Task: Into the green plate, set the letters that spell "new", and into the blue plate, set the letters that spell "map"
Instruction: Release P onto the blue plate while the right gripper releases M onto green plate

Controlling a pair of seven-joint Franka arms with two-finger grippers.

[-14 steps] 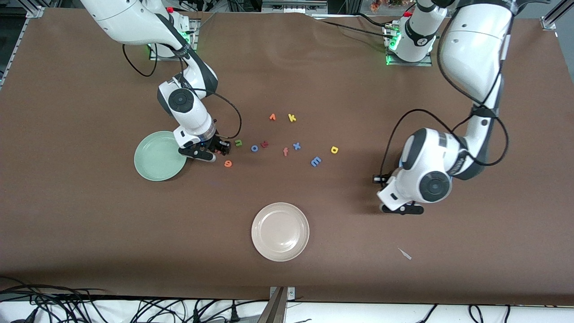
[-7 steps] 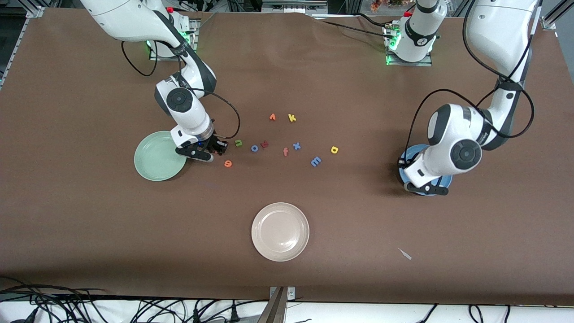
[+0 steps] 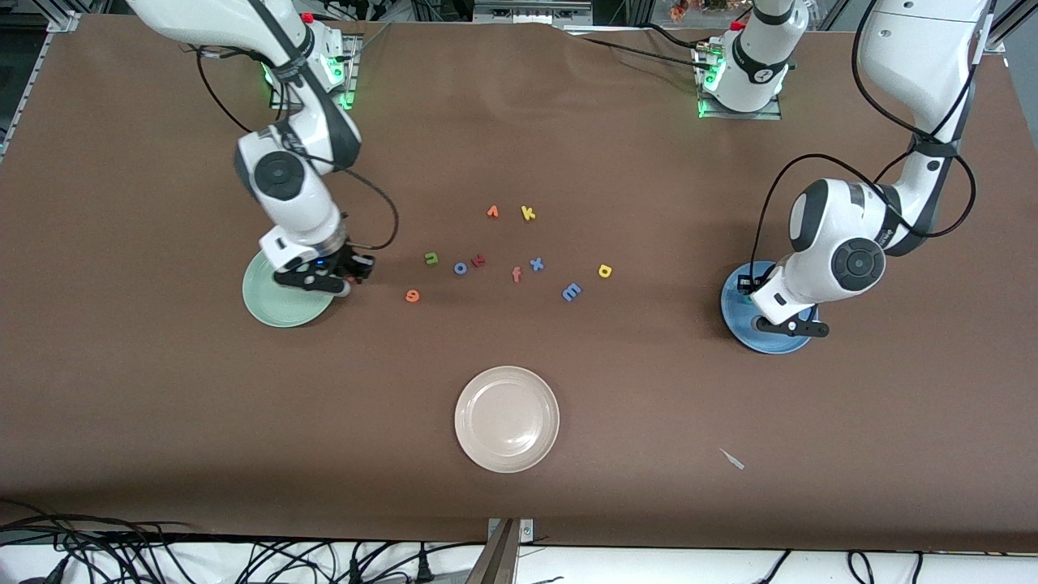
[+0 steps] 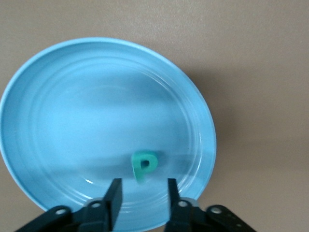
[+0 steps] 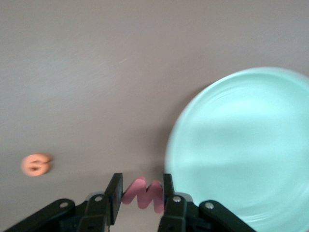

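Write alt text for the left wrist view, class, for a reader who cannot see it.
A small teal p lies loose in the blue plate, just past the open left gripper, whose two black fingers hold nothing. Brown table surrounds the plate.

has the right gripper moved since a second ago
Yes. The right gripper, shut on the salmon-red w, has shifted away from the green n toward the green plate, and now hangs at its rim.

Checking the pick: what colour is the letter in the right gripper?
Salmon-red, the w; clearest in the right wrist view.
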